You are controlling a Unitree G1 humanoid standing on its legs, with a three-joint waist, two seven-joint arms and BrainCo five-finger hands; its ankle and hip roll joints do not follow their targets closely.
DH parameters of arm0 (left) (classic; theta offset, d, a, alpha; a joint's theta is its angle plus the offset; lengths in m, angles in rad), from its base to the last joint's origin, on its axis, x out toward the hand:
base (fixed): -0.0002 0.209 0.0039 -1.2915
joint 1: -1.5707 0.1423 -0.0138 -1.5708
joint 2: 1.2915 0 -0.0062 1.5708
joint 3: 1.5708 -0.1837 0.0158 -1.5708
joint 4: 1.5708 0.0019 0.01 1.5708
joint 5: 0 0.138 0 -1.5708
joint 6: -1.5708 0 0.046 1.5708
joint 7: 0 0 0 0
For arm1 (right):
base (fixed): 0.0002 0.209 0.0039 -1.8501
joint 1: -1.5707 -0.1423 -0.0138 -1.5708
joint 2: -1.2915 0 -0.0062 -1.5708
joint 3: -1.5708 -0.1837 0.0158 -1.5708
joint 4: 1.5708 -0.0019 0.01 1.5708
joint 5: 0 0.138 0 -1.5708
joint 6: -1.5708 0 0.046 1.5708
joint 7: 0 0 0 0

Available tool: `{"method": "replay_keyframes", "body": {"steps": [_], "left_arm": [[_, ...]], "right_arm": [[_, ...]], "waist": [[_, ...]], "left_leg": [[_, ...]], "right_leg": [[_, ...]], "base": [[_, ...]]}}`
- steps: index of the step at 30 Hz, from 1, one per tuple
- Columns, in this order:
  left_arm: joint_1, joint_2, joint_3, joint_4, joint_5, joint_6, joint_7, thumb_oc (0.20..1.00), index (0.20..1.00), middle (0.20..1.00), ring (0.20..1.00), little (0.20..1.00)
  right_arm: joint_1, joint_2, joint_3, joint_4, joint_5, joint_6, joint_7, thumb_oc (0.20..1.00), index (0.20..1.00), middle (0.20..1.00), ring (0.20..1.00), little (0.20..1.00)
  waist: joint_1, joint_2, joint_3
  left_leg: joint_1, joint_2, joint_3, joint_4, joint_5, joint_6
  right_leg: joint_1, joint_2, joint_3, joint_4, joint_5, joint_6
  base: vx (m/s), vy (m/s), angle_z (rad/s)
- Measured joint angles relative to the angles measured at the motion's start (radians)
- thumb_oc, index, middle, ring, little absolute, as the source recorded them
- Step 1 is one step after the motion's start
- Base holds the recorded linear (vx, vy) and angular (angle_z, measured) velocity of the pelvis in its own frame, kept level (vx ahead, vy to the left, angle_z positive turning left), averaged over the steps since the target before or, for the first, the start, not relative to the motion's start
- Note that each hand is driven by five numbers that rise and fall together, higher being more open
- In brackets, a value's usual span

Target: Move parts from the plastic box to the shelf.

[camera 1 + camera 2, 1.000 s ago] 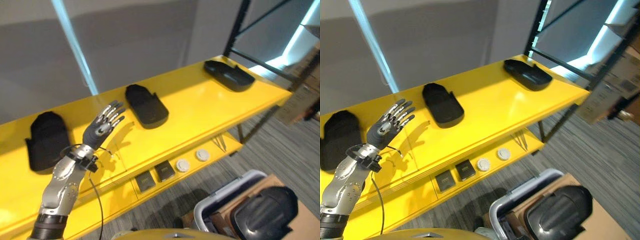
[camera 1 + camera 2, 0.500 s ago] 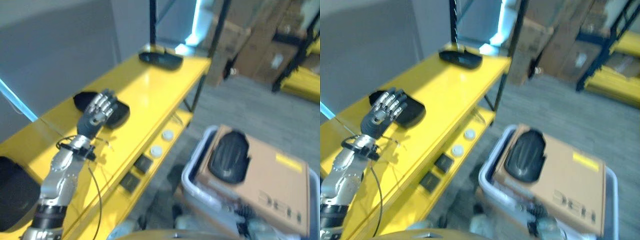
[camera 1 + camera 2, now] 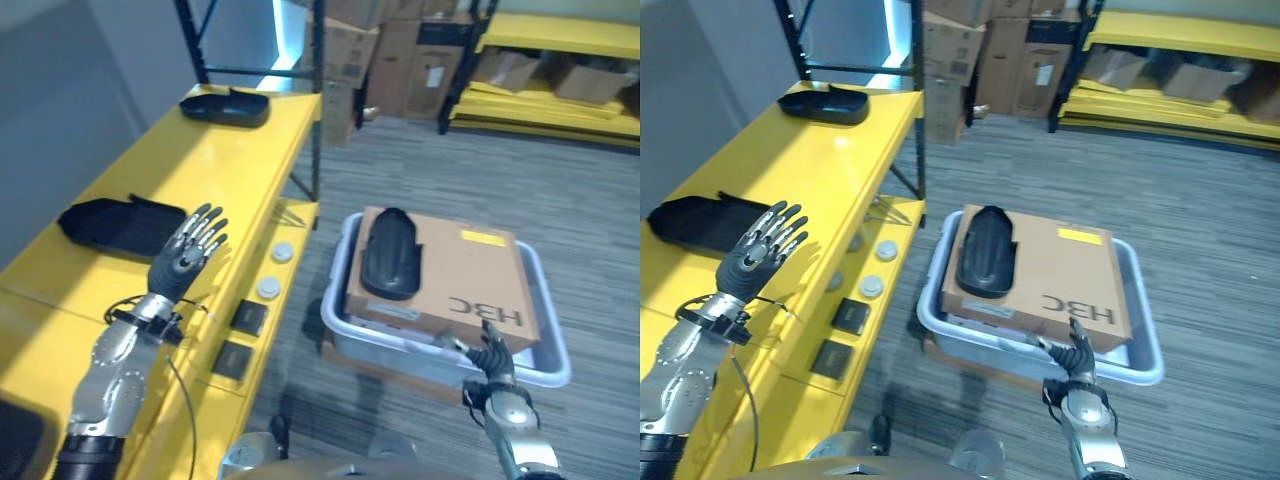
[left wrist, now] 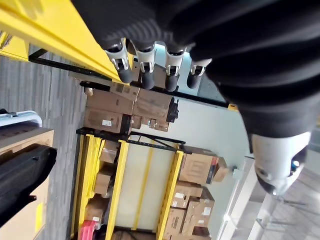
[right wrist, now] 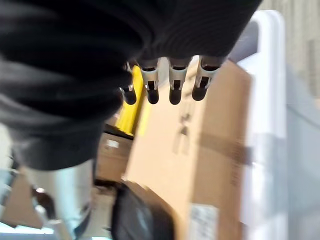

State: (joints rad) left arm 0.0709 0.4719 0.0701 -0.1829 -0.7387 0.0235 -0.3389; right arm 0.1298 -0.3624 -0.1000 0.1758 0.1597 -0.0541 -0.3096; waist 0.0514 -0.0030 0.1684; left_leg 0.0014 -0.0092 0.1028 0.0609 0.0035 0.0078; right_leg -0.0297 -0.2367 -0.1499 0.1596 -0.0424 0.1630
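Observation:
A pale plastic box (image 3: 400, 345) stands on the floor right of the yellow shelf (image 3: 230, 160). A cardboard carton (image 3: 455, 285) lies on top of it, with a black moulded part (image 3: 388, 255) resting on the carton. Three more black parts (image 3: 120, 222) (image 3: 225, 105) lie on the shelf top. My left hand (image 3: 187, 255) hovers open, fingers spread, over the shelf's front edge, holding nothing. My right hand (image 3: 492, 352) is low at the box's near rim, fingers straight and empty. In the right wrist view its fingers (image 5: 172, 82) point over the carton (image 5: 200, 145) toward the black part (image 5: 135, 215).
A lower shelf level carries four white discs (image 3: 275, 270) and dark square pieces (image 3: 248, 318). A black rack post (image 3: 317, 100) rises at the shelf's far end. Stacked cardboard boxes (image 3: 400, 50) and yellow racks (image 3: 560, 30) stand at the back. Grey carpet surrounds the box.
The camera has swung to the right, bringing the box and carton to mid-view. My right hand has come into view at the box's near rim. The left hand stays spread over the shelf.

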Motion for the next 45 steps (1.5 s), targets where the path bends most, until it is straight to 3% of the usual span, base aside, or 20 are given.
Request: {"method": "replay_keyframes", "body": {"steps": [2,4,8,10,15,19,22,23,25,26,28,29,32,33,35,36,38,41,43,45], "left_arm": [[0.017,-0.017,0.009,-0.023,-0.009,0.001,0.008,1.0,1.0,1.0,1.0,1.0],[0.03,-0.023,0.009,-0.043,-0.027,0.001,0.002,1.0,1.0,1.0,1.0,1.0],[0.033,-0.02,0.007,-0.045,-0.042,0.029,-0.065,1.0,1.0,1.0,1.0,1.0],[0.028,0.003,-0.054,-0.043,0.068,0.069,-0.111,1.0,1.0,1.0,1.0,1.0],[-0.001,0.022,-0.256,0.058,0.217,0.157,-0.058,1.0,1.0,1.0,1.0,1.0],[0.013,-0.044,-0.339,0.329,0.291,0.155,0.087,1.0,1.0,1.0,1.0,1.0],[0.032,-0.094,-0.349,0.509,0.309,0.13,0.186,1.0,1.0,1.0,1.0,1.0],[0.038,-0.109,-0.328,0.611,0.315,0.076,0.213,1.0,1.0,1.0,1.0,1.0],[0.06,-0.114,-0.302,0.68,0.333,0.064,0.242,1.0,1.0,1.0,1.0,1.0],[0.107,-0.125,-0.299,0.699,0.356,0.053,0.248,1.0,1.0,1.0,1.0,1.0],[0.136,-0.139,-0.3,0.722,0.405,0.051,0.253,1.0,1.0,1.0,1.0,1.0],[0.15,-0.142,-0.305,0.75,0.462,0.038,0.26,1.0,1.0,1.0,1.0,1.0],[0.146,-0.15,-0.305,0.84,0.524,0.019,0.274,1.0,1.0,1.0,1.0,1.0],[0.171,-0.17,-0.305,0.909,0.565,-0.016,0.289,1.0,1.0,1.0,1.0,1.0],[0.183,-0.175,-0.305,0.968,0.605,-0.045,0.301,1.0,1.0,1.0,1.0,1.0],[0.187,-0.174,-0.305,1.034,0.629,-0.068,0.313,1.0,1.0,1.0,1.0,1.0],[0.187,-0.174,-0.307,1.076,0.637,-0.082,0.314,1.0,1.0,1.0,1.0,1.0],[0.157,-0.188,-0.327,1.109,0.643,-0.146,0.31,1.0,1.0,1.0,1.0,1.0],[0.137,-0.186,-0.326,1.113,0.621,-0.152,0.305,1.0,1.0,1.0,1.0,1.0],[0.114,-0.186,-0.325,1.124,0.604,-0.164,0.288,1.0,1.0,1.0,1.0,1.0]], "right_arm": [[-0.031,-0.013,-0.016,-0.13,-0.009,-0.021,-0.008,1.0,1.0,1.0,1.0,1.0],[-0.057,-0.024,-0.016,-0.168,-0.009,-0.026,-0.008,1.0,1.0,1.0,1.0,1.0],[-0.057,-0.041,-0.003,-0.193,-0.009,-0.005,-0.006,1.0,1.0,1.0,1.0,1.0],[-0.037,-0.042,0.013,-0.184,-0.007,0.02,0.001,1.0,1.0,1.0,1.0,1.0],[-0.028,-0.051,0.023,-0.154,0.037,0.052,0.014,1.0,1.0,1.0,1.0,1.0],[0.02,-0.105,0.018,-0.155,0.082,0.052,0.057,1.0,1.0,1.0,1.0,1.0],[0.022,-0.128,0.014,-0.155,0.091,0.051,0.083,1.0,1.0,1.0,1.0,1.0],[0.003,-0.12,0.016,-0.128,0.094,0.044,0.089,1.0,1.0,1.0,1.0,1.0],[-0.011,-0.12,0.011,-0.121,0.112,0.04,0.09,1.0,1.0,1.0,1.0,1.0],[-0.027,-0.132,-0.012,-0.117,0.112,0.03,0.088,1.0,1.0,1.0,1.0,1.0],[-0.046,-0.146,-0.03,-0.11,0.111,0.026,0.086,1.0,1.0,1.0,1.0,1.0],[-0.064,-0.166,-0.028,-0.11,0.109,0.027,0.086,1.0,1.0,1.0,1.0,1.0],[-0.067,-0.17,-0.019,-0.112,0.109,0.027,0.083,1.0,1.0,1.0,1.0,1.0],[-0.091,-0.179,-0.016,-0.11,0.111,0.026,0.077,1.0,1.0,1.0,1.0,1.0],[-0.121,-0.168,-0.009,-0.072,0.112,0.012,0.048,1.0,1.0,1.0,1.0,1.0],[-0.17,-0.163,0.003,-0.017,0.111,0.011,0.021,1.0,1.0,1.0,1.0,1.0],[-0.222,-0.166,0.006,0.021,0.11,0.013,-0.003,1.0,1.0,1.0,1.0,1.0],[-0.474,-0.218,0.019,0.159,0.109,0.032,-0.05,1.0,1.0,1.0,1.0,1.0],[-0.529,-0.243,0.022,0.205,0.109,0.032,-0.064,1.0,1.0,1.0,1.0,1.0],[-0.613,-0.325,0.015,0.325,0.111,0.03,-0.093,1.0,1.0,1.0,1.0,1.0]], "waist": [[0.007,0.04,-0.026],[0.008,0.05,-0.042],[-0.006,0.028,-0.079],[-0.027,0.012,-0.094],[-0.072,0.021,-0.095],[-0.119,0.017,-0.092],[-0.12,0.007,-0.086],[-0.103,-0.015,-0.05],[-0.075,-0.03,-0.031],[-0.062,-0.02,-0.017],[-0.057,0.012,-0.004],[-0.061,0.045,0.013],[-0.058,0.055,0.015],[-0.052,0.073,0.008],[-0.043,0.058,0.013],[-0.017,0.051,0.025],[-0.003,0.04,0.033],[0.064,0.094,0.099],[0.086,0.111,0.116],[0.112,0.143,0.16]], "left_leg": [[0.024,0.041,0.038,-0.046,0.025,-0.033],[0.046,0.059,0.08,-0.06,0.021,-0.047],[0.084,0.07,0.136,-0.109,0.023,-0.065],[0.092,0.084,0.147,-0.123,0.031,-0.078],[0.108,0.112,0.165,-0.127,0.036,-0.09],[0.113,0.153,0.177,-0.1,0.024,-0.108],[0.086,0.183,0.176,-0.031,0.023,-0.109],[0.025,0.2,0.143,0.131,0.025,-0.114],[-0.081,0.213,0.096,0.308,0.043,-0.13],[-0.119,0.187,0.05,0.325,-0.001,-0.129],[-0.112,0.162,0.058,0.223,-0.013,-0.124],[-0.094,0.156,0.078,0.137,-0.01,-0.116],[-0.055,0.143,0.079,0.1,-0.026,-0.092],[-0.026,0.123,0.052,0.057,-0.056,-0.075],[-0.025,0.079,0.053,0.011,-0.023,-0.059],[-0.04,0.036,0.05,-0.01,-0.006,-0.039],[-0.042,0.015,0.04,-0.011,0.001,-0.027],[-0.099,-0.021,0.021,-0.005,0.028,-0.016],[-0.12,-0.019,0.006,0.001,0.037,-0.012],[-0.166,-0.013,-0.02,0.029,0.038,-0.015]], "right_leg": [[0.0,0.017,-0.04,-0.085,0.039,-0.014],[0.013,0.014,-0.094,-0.128,0.052,-0.008],[0.03,0.015,-0.136,-0.193,0.142,-0.009],[0.038,0.036,-0.135,-0.224,0.182,-0.01],[0.051,0.077,-0.111,-0.241,0.196,-0.029],[0.059,0.115,-0.108,-0.241,0.165,-0.044],[0.061,0.135,-0.102,-0.241,0.152,-0.065],[0.059,0.133,-0.095,-0.219,0.127,-0.098],[0.06,0.121,-0.079,-0.214,0.117,-0.11],[0.039,0.116,-0.075,-0.209,0.114,-0.115],[0.028,0.112,-0.087,-0.208,0.114,-0.116],[0.025,0.112,-0.098,-0.191,0.114,-0.116],[0.02,0.097,-0.107,-0.163,0.113,-0.114],[-0.01,0.085,-0.107,-0.125,0.105,-0.094],[-0.02,0.044,-0.11,-0.122,0.114,-0.064],[-0.04,0.009,-0.108,-0.125,0.127,-0.043],[-0.043,-0.008,-0.109,-0.126,0.132,-0.036],[-0.081,-0.038,-0.109,-0.131,0.164,-0.018],[-0.093,-0.035,-0.117,-0.129,0.181,-0.011],[-0.112,-0.027,-0.14,-0.128,0.183,-0.016]], "base": [[-0.02,-0.194,-1.22],[0.02,-0.171,-0.9],[0.05,-0.22,-0.44],[0.08,-0.328,-0.12],[0.06,-0.278,-0.14],[0.04,-0.266,-0.17],[0.04,-0.188,-0.09],[0.07,-0.137,-0.12],[0.1,0.066,-0.24],[0.13,0.144,-0.24],[0.13,0.151,-0.08],[0.11,0.142,0.09],[0.07,0.155,-0.01],[0.03,0.134,-0.17],[-0.01,0.163,0.04],[-0.04,0.179,0.24],[-0.09,0.119,0.3],[-0.15,0.085,0.35],[-0.16,0.043,0.21],[-0.14,0.037,0.19]]}}
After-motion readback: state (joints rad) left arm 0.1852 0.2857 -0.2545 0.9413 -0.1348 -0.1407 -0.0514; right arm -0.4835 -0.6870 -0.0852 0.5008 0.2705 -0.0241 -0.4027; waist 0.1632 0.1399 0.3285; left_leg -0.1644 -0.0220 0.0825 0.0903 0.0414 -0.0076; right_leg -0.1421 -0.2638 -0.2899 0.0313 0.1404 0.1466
